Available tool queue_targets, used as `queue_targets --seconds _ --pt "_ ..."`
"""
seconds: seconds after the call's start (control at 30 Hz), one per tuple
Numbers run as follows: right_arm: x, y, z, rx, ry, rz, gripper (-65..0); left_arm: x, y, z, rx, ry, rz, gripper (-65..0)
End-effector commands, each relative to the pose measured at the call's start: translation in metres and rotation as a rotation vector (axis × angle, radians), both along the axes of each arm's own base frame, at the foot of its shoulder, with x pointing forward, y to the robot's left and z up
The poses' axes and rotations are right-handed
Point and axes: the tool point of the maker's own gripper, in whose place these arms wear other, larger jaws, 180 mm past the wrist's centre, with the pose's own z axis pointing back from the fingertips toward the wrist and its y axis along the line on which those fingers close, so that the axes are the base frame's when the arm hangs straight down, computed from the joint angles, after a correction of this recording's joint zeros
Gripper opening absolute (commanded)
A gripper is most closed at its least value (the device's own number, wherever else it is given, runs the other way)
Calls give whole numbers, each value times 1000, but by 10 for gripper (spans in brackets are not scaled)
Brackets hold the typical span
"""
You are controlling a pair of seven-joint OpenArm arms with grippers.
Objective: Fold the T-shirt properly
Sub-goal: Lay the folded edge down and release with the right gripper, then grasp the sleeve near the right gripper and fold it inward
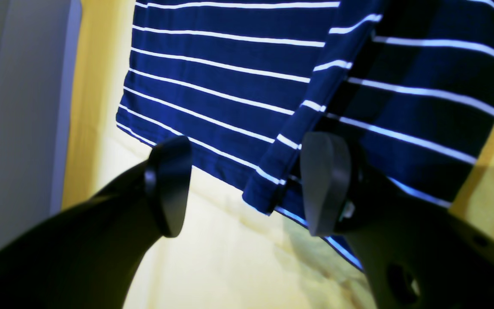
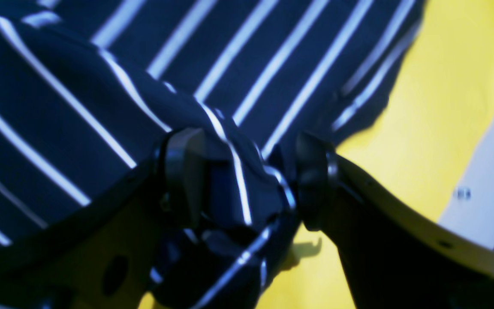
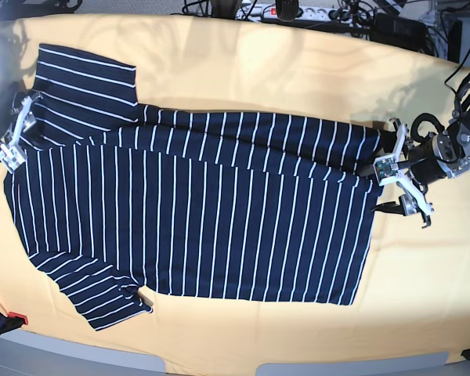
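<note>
Right claw (image 2: 247, 180) pinches the T-shirt (image 3: 196, 219); left claw (image 1: 242, 184) is part open.

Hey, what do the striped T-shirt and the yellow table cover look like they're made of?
The T-shirt looks like thin, soft knit cloth, matte navy with white stripes: it bunches into folds by the right gripper. The table cover seems a smooth yellow sheet, probably fabric or vinyl; the pictures leave that open.

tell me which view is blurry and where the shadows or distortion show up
Right wrist view: soft all over, the T-shirt stripes smeared. Left wrist view: sharper cloth, left gripper finger shades it. Base view: sharp, table edges bowed by the lens.
</note>
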Motion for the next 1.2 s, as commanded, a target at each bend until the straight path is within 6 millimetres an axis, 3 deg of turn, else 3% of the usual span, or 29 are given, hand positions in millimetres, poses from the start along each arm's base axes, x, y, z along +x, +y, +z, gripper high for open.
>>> queue_targets --seconds 0.0,0.07,0.23,0.37,0.63,0.93,1.17 --pt "6 13 17 26 -23 68 -292 7 3 14 -5 -34 -1 -247" --pt "-4 40 21 89 24 150 -292 4 2 13 -7 -17 -7 -247" --pt "-31 86 30 231 132 206 -292 3 0 13 -24 -4 -6 -247" --pt "-66 105 20 271 234 243 -292 3 1 13 -21 -4 -6 -247" --pt "-119 104 -12 240 342 231 -292 3 7 14 -1 -4 -4 -247" --pt "-124 103 -31 200 280 195 -292 3 10 15 8 -4 -3 -247" --pt "-128 79 -52 195 298 130 -292 3 10 15 7 -4 -3 -247"
